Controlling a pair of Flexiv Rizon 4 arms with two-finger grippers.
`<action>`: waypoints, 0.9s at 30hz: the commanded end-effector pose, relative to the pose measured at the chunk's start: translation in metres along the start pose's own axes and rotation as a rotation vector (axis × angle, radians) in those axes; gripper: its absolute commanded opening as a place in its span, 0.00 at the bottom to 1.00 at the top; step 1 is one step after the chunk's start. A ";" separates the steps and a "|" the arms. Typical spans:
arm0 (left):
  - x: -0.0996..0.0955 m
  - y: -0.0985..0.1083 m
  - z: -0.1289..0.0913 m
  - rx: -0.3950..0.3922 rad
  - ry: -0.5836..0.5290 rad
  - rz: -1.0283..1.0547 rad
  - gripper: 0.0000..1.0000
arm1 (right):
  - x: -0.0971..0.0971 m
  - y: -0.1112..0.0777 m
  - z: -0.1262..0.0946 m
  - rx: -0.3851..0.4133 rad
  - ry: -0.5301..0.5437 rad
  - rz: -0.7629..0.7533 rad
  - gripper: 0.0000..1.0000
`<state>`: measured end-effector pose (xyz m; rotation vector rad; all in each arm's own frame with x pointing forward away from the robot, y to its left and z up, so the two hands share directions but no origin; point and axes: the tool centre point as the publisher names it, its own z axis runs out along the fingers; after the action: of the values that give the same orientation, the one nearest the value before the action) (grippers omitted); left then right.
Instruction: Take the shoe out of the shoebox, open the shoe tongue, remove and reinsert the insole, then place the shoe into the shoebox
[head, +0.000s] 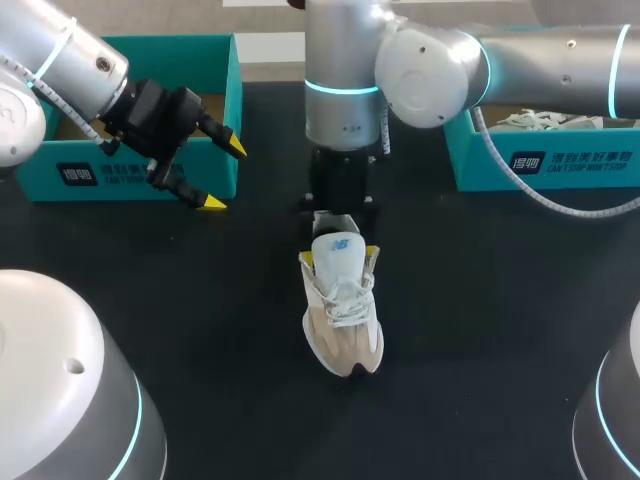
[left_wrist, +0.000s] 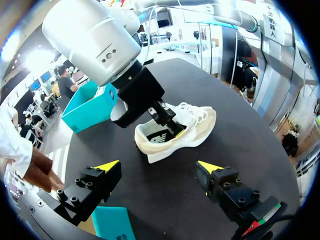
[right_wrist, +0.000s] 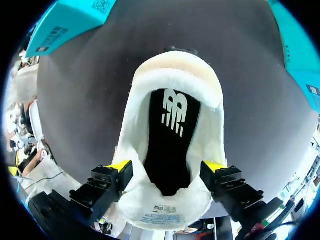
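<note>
A cream and white shoe stands on the black table near the middle, toe end toward the robot base. Its black insole lies inside it. My right gripper hangs over the shoe's mouth, open, one yellow-tipped finger on each side of the tongue. In the right wrist view that gripper straddles the shoe with nothing held. My left gripper is open and empty, off to the left by a teal shoebox. Its own view has the left gripper short of the shoe.
A second teal shoebox at the back right holds another pale shoe. The right arm's grey body stands over the table's back middle. Black tabletop stretches to either side of the shoe.
</note>
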<state>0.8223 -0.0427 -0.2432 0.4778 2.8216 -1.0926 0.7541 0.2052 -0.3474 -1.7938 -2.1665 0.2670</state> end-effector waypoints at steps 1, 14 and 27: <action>0.000 0.000 0.000 -0.003 0.001 0.000 1.00 | 0.001 -0.001 0.000 0.002 0.003 -0.007 1.00; 0.000 0.000 0.000 -0.003 0.001 0.000 1.00 | 0.005 -0.016 -0.018 -0.027 -0.012 0.022 1.00; 0.000 0.000 0.000 -0.003 0.001 0.000 1.00 | 0.009 -0.037 -0.036 -0.086 -0.063 0.099 1.00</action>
<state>0.8223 -0.0426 -0.2431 0.4779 2.8217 -1.0921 0.7369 0.2064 -0.2978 -1.9587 -2.1609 0.2849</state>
